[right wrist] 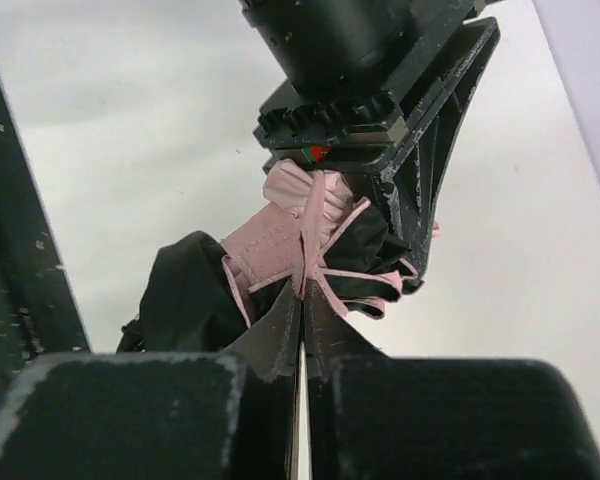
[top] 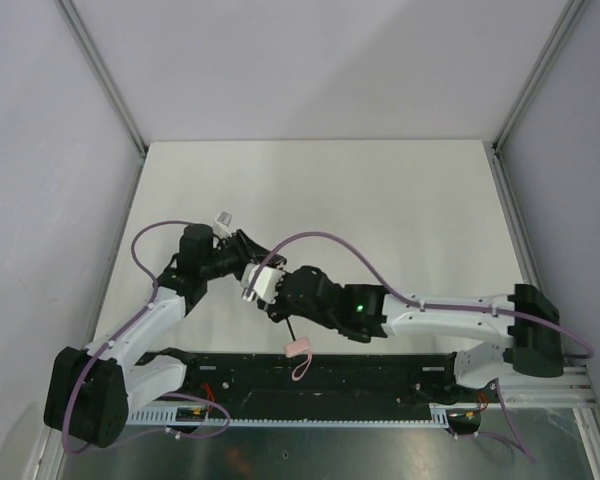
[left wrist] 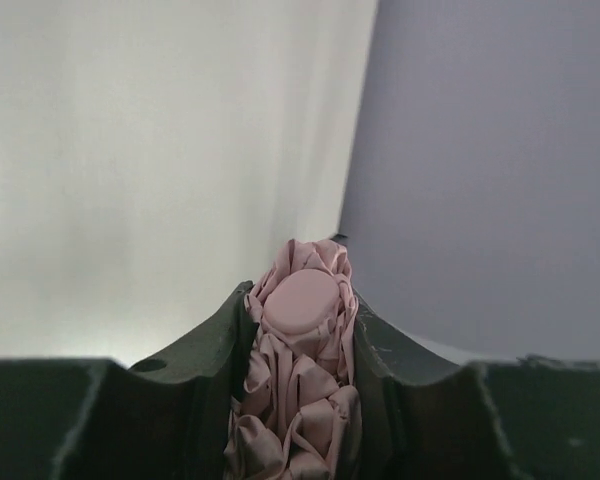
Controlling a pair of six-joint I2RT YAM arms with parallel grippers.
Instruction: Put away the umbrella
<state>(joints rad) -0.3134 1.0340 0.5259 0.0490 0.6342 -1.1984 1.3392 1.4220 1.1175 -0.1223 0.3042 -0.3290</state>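
Note:
The umbrella is held above the table between both grippers, its pale pink fabric bunched and folded. Its black shaft runs down to the pink handle and the thin wrist strap near the front rail. My left gripper is shut on the folded pink canopy, whose round pink end cap shows between the fingers. My right gripper is shut on a thin pink strap of the umbrella, just below the left gripper. Black inner fabric bulges out beside it.
The white table is walled by grey panels at the left, back and right. A black rail with cabling runs along the near edge between the arm bases. Purple cables loop over both arms.

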